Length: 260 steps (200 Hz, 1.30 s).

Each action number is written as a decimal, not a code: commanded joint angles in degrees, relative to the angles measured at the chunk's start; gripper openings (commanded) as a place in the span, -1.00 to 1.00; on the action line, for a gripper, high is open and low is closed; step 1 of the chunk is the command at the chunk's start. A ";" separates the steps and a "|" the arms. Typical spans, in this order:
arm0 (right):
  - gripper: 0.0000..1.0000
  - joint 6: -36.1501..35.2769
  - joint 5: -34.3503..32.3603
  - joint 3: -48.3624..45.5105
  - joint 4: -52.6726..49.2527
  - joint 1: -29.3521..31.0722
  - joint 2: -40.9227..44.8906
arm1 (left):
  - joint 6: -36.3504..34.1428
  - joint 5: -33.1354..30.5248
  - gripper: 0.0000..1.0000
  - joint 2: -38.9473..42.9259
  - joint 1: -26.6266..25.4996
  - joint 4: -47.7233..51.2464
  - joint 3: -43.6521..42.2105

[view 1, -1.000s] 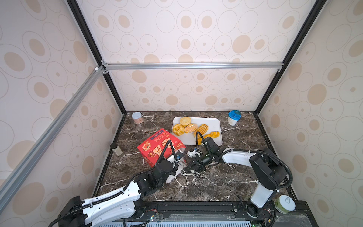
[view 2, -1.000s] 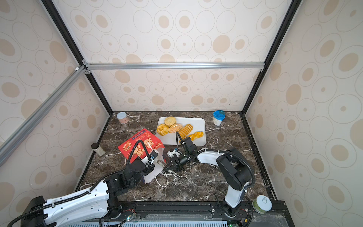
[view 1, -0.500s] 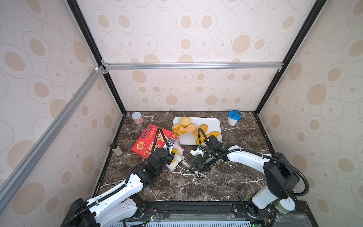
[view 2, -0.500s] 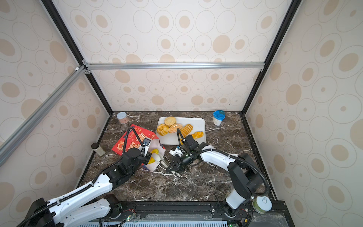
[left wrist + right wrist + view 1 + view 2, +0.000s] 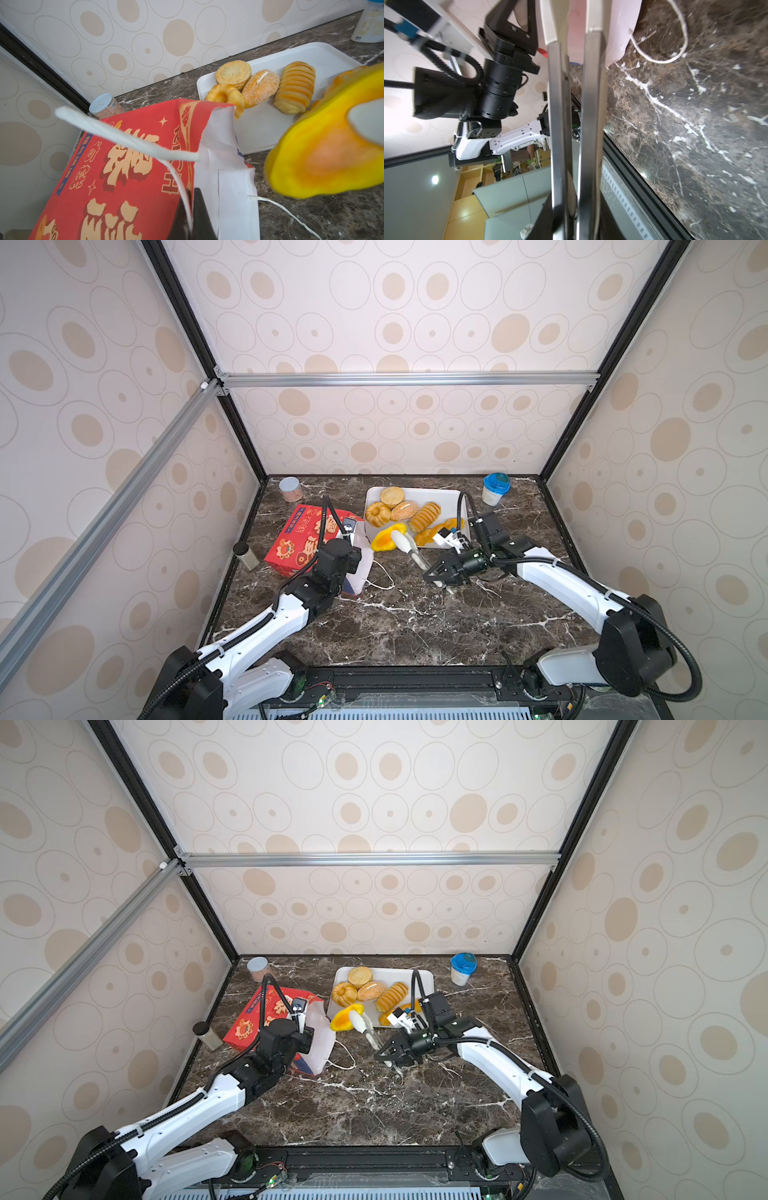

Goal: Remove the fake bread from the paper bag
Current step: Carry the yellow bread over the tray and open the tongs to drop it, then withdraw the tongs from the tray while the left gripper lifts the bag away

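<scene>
Right gripper (image 5: pixel 436 573) is clamped on metal tongs (image 5: pixel 415 556). Their white tips pinch the orange-yellow oval bread (image 5: pixel 384 541). That piece is outside the paper bag (image 5: pixel 305 539), between the bag mouth and the near-left corner of the white tray (image 5: pixel 451 497), and looks lifted off the desk (image 5: pixel 415 626). Left gripper (image 5: pixel 191 209) is pinched together on the bag's rim, next to a cord handle (image 5: pixel 124 137). The bag lies on its side with its mouth toward the tray. Five pieces sit on the tray: round bun (image 5: pixel 392 496), ring cake (image 5: pixel 377 514), seeded oval (image 5: pixel 405 511), ridged loaf (image 5: pixel 424 516), braided twist (image 5: pixel 430 534). The deep inside of the bag is not visible, but this is probably the last piece. Step in hand: carry it to the tray and set it down. To do it well, hold an even squeeze on the tongs, since the piece is gripped near one edge and could swing or slip. Raise it clear of the tray rim and aim for the bare patch in front of the ring cake without nudging the cake. Lower it until it rests, then ease the tongs off. The left side only needs to hold the bag steady.
</scene>
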<state>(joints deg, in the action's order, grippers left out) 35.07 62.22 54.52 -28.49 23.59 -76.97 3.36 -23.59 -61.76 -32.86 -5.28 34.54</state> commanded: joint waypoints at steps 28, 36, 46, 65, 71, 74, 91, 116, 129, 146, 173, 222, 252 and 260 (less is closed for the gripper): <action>-1.00 2.85 4.32 -3.76 5.69 -10.84 4.59 | -0.17 -0.90 -1.00 1.30 2.59 -1.76 2.15; -1.00 4.03 4.33 -4.00 8.58 -11.81 3.45 | -0.28 -0.66 -1.00 1.91 2.70 -1.45 1.98; -1.00 4.57 3.93 -3.33 10.95 -12.24 0.73 | -0.28 -0.13 -1.00 2.83 2.93 -1.13 1.85; -1.00 5.14 4.92 -0.41 14.26 -11.73 -6.15 | -0.37 0.74 -1.00 4.61 3.07 -0.24 1.45; -1.00 4.68 4.76 0.71 14.43 -11.37 -8.30 | -0.37 0.66 -1.00 5.23 3.07 0.07 1.30; -1.00 4.35 4.91 1.30 14.36 -11.18 -9.35 | -0.37 0.66 -1.00 5.57 3.07 0.28 1.12; -1.00 4.56 5.82 3.90 16.17 -9.46 -14.72 | 0.13 0.53 -1.00 7.56 3.20 0.70 0.01; -1.00 9.79 7.66 4.63 25.05 -7.87 -20.80 | 0.47 1.18 -1.00 10.28 3.24 1.41 -1.86; -1.00 11.74 7.84 4.84 28.29 -7.93 -23.04 | 0.27 1.65 -1.00 11.52 3.29 2.38 -2.41; -1.00 13.14 7.39 5.22 30.72 -7.95 -25.86 | -1.04 3.76 -1.00 13.73 3.30 2.81 -3.32; -0.98 15.44 7.22 4.91 34.87 -7.94 -29.72 | -2.37 6.07 -1.00 17.22 3.34 4.21 -3.84; -0.31 14.40 7.44 3.05 34.37 -7.87 -28.86 | -3.36 8.53 -1.00 19.63 3.40 8.14 -1.83; -0.25 10.04 6.96 2.95 29.10 -7.95 -27.42 | -3.27 8.24 -1.00 18.18 3.38 9.85 1.01; -0.23 8.88 6.76 3.13 27.43 -7.89 -27.05 | -3.27 8.05 -1.00 17.87 3.33 9.76 1.55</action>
<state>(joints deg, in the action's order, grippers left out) 48.16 68.34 58.13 3.33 15.68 -106.98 1.26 -15.75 -43.42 -29.93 2.81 31.88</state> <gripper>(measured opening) 0.377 0.047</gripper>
